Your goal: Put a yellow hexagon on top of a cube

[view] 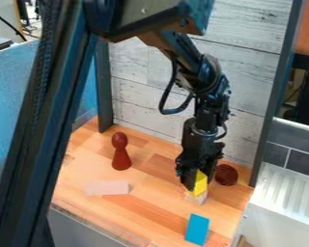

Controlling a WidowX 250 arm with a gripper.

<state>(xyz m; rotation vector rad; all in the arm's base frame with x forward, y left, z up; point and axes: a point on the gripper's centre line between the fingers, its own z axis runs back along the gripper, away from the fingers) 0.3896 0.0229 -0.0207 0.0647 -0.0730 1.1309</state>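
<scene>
Yellow hexagon (200, 184) is sitting between the two fingers of the black gripper (197, 184), and the claw is pinching it from the sides, as far as I'm seeing from where I'm standing. It is showing its bright face right down at the fingertips, just over a small pale cube (197, 198) that is resting on the wooden tabletop (147, 205). The lower edge of the yellow piece is meeting the top of the cube in my line of sight, though I'm not managing to tell whether the two are really touching. The arm (205, 79) is coming in from the top edge and hanging down in front of the pale plank wall (141, 65).

Just beside the gripper, toward the right of the view, a dark red round piece (226, 174) is lying on the wood. A red pawn-shaped piece (121, 157) is standing upright over on the left side, well apart from the claw. Nearer the front, a pale pinkish block (107, 187) is lying flat, and a blue rectangular block (197, 229) is resting near the tabletop's front edge, below the cube in the view.
</scene>
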